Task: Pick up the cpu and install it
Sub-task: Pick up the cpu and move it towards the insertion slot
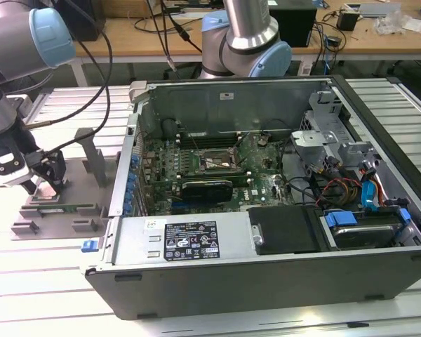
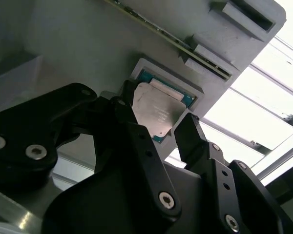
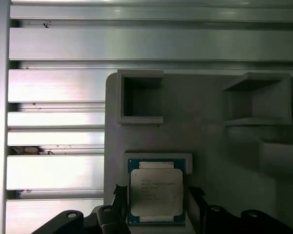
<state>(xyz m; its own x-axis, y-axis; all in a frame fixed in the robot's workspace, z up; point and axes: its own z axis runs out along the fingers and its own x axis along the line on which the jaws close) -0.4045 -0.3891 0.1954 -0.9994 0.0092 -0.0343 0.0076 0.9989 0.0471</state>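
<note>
Exterior view's left: your black jaws are wide, straddling the silvery-grey square cpu [image 3: 155, 192] in its grey plastic fixture [image 3: 210, 146].

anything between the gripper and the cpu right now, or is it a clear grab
Nothing visible stands between them. The cpu lies uncovered in its pocket on the grey fixture. The gripper is right at it, with open fingers flanking two opposite edges.

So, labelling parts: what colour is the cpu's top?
The cpu is silvery-grey, clearest in the first wrist view.
</note>
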